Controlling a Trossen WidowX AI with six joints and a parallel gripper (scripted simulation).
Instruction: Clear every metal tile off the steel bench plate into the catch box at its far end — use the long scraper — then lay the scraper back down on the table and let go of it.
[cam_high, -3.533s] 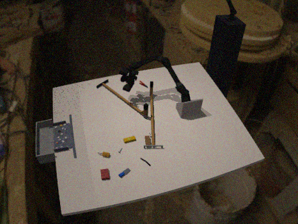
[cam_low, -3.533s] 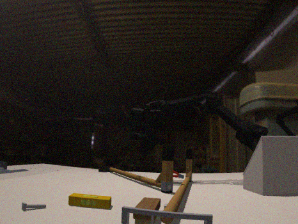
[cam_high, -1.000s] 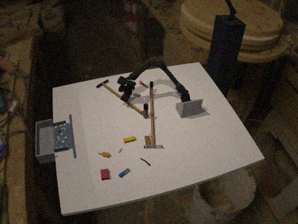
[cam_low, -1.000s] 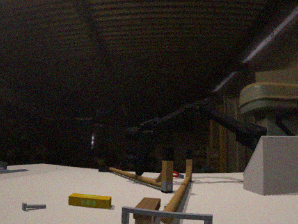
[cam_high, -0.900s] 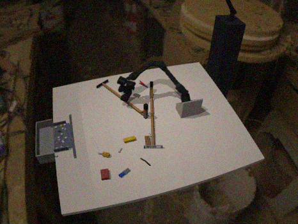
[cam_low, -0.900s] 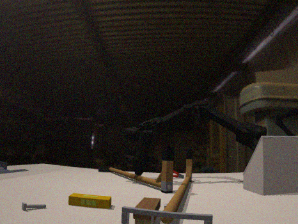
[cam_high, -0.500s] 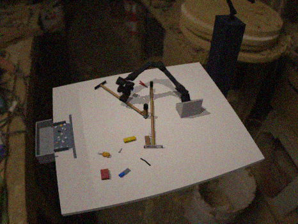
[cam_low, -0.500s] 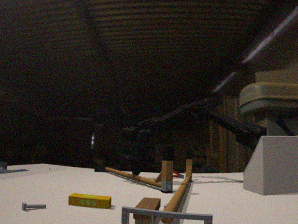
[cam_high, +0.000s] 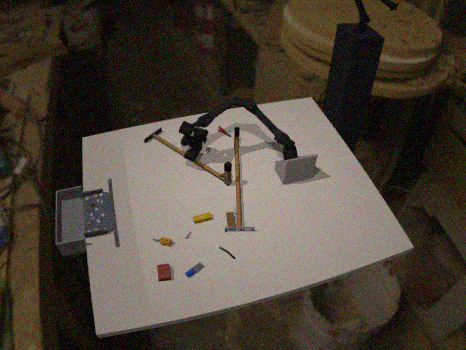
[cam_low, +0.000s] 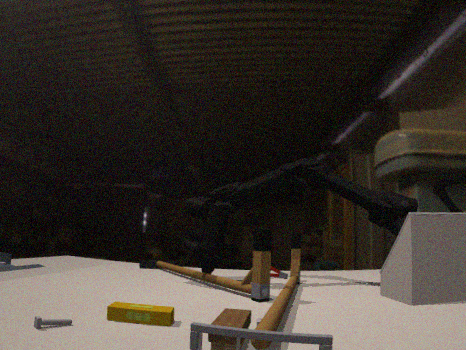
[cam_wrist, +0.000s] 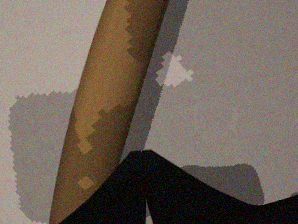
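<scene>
The steel bench plate (cam_high: 108, 214) is at the left in the top view, with many small pale and orange tiles on it. The grey catch box (cam_high: 72, 247) adjoins its far left side. A long wooden-handled tool with a black crosswise head (cam_high: 175, 147) (cam_low: 187, 273) (cam_wrist: 100, 65) lies slanted at the back; an upright black-topped grip (cam_high: 228, 172) (cam_low: 261, 270) stands at its near end. Another long tool with a grey metal head (cam_high: 238, 190) (cam_low: 280, 306) lies to its right. My gripper (cam_high: 191, 158) (cam_low: 208, 271) (cam_wrist: 141, 160) is shut and empty, low beside the black-headed tool's handle; contact is unclear.
A grey rail (cam_high: 114, 212) edges the plate. A yellow block (cam_high: 203, 217) (cam_low: 140, 314), brown block (cam_high: 230, 219) (cam_low: 232, 318), bolt (cam_high: 188, 234) (cam_low: 53, 322), red block (cam_high: 164, 272) and blue-grey item (cam_high: 194, 270) lie toward the front. A grey wedge (cam_high: 296, 169) (cam_low: 430, 260) stands by the arm's base.
</scene>
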